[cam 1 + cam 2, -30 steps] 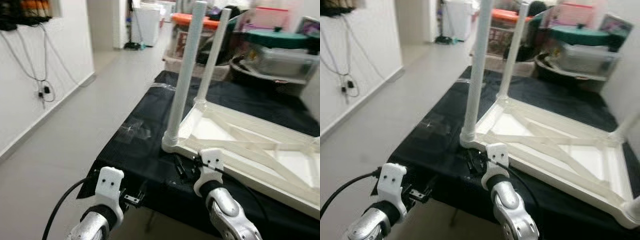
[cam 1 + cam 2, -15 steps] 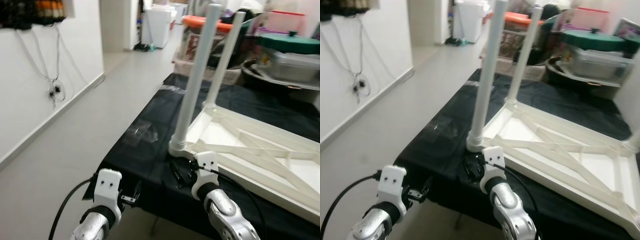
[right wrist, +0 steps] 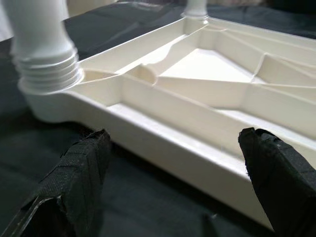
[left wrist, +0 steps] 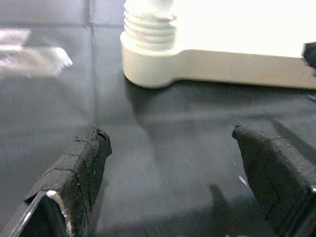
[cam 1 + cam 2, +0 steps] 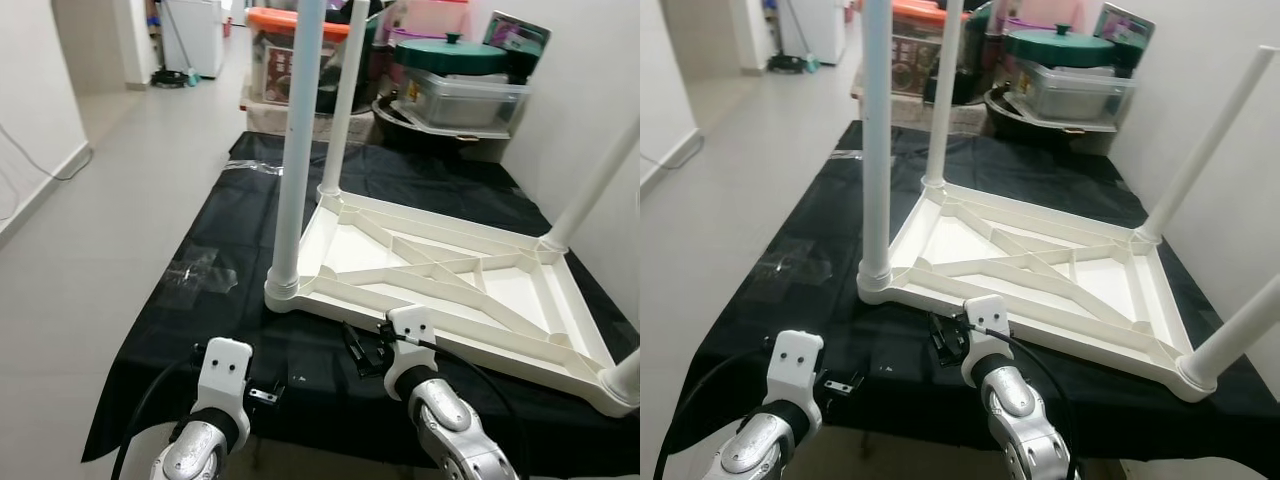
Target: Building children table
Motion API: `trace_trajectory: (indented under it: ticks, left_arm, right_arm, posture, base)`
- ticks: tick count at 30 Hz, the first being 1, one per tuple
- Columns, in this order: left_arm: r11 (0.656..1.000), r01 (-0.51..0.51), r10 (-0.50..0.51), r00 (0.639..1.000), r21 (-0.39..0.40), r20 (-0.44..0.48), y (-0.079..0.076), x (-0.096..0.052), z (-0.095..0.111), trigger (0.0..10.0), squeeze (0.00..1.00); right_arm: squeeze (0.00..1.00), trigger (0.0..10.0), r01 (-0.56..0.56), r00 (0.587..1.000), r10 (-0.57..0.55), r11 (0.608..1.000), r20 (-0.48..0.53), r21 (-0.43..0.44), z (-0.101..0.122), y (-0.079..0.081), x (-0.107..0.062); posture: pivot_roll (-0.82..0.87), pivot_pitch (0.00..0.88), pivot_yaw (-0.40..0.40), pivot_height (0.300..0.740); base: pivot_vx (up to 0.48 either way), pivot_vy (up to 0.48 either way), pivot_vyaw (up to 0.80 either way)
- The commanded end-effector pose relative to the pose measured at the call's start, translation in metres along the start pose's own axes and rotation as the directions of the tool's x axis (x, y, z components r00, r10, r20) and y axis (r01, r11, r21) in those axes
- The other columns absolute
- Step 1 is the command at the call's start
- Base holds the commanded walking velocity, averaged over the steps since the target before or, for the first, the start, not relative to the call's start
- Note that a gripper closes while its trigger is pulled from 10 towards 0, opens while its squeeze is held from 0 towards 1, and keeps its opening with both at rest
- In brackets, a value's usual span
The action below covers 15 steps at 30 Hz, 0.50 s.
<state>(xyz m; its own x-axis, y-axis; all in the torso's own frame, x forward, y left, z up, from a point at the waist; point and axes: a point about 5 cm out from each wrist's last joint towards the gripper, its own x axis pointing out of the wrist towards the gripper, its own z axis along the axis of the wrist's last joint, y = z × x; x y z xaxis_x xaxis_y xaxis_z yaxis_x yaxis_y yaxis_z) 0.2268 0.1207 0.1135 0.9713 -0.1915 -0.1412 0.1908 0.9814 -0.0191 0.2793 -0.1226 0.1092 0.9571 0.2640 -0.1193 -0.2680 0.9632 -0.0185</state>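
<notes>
Upturned white table (legs up) on black cloth — just beyond both spread, empty jaws

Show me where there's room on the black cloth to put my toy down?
Bare black cloth lies left of the upside-down white plastic table, past the clear tape patch. Another strip runs behind the table. Crowded: the near edge, by both grippers' fingers.

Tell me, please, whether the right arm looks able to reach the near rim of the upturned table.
Probably yes: the right pincer is open, facing the table's near rim, with nothing between them.
</notes>
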Motion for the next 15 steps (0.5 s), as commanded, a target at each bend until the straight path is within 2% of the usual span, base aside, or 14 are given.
trace_trajectory:
  ticks: [1,2,6,9,13,15]
  left_arm:
    - [1.000,-0.015,0.015,1.000,0.003,0.023,0.001,0.000,0.003,10.0,0.00]
    - [0.997,-0.069,0.068,0.996,0.022,0.058,0.012,-0.001,0.010,10.0,0.00]
    - [0.997,-0.080,0.078,0.994,0.018,0.072,0.015,-0.003,0.012,10.0,0.00]
    - [0.997,-0.070,0.070,0.995,0.008,0.073,0.014,-0.004,0.013,10.0,0.00]
    - [1.000,-0.022,0.022,0.998,-0.008,0.053,0.003,-0.004,0.007,10.0,0.00]
    - [1.000,-0.008,0.009,0.999,-0.006,0.051,0.000,-0.004,0.006,10.0,0.00]
  right_arm:
    - [0.00,10.0,0.015,1.000,-0.015,1.000,0.001,-0.004,-0.002,-0.004,0.001]
    - [0.00,10.0,0.037,0.999,-0.037,0.999,0.009,0.002,-0.001,-0.007,0.001]
    - [0.00,10.0,0.039,0.999,-0.039,0.999,0.013,0.011,0.000,-0.008,0.000]
    - [0.00,10.0,0.040,0.999,-0.041,0.999,0.019,0.023,0.001,-0.008,0.000]
    - [0.00,10.0,0.039,0.999,-0.040,0.999,0.023,0.024,0.001,-0.007,0.001]
    - [0.00,10.0,0.042,0.999,-0.043,0.999,0.027,0.024,0.001,-0.007,0.001]
  posture:
    - [0.20,0.000,-0.116,0.740]
    - [0.20,0.000,-0.116,0.740]
    - [0.21,0.000,-0.116,0.740]
    - [0.21,0.000,-0.114,0.740]
    - [0.20,0.000,-0.117,0.740]
    - [0.20,0.000,-0.111,0.740]
  base:
    - [0.000,0.000,-0.80]
    - [0.000,0.000,-0.80]
    - [0.000,0.000,-0.80]
    - [0.000,0.000,-0.52]
    - [0.000,0.000,0.00]
    - [0.000,0.322,0.00]
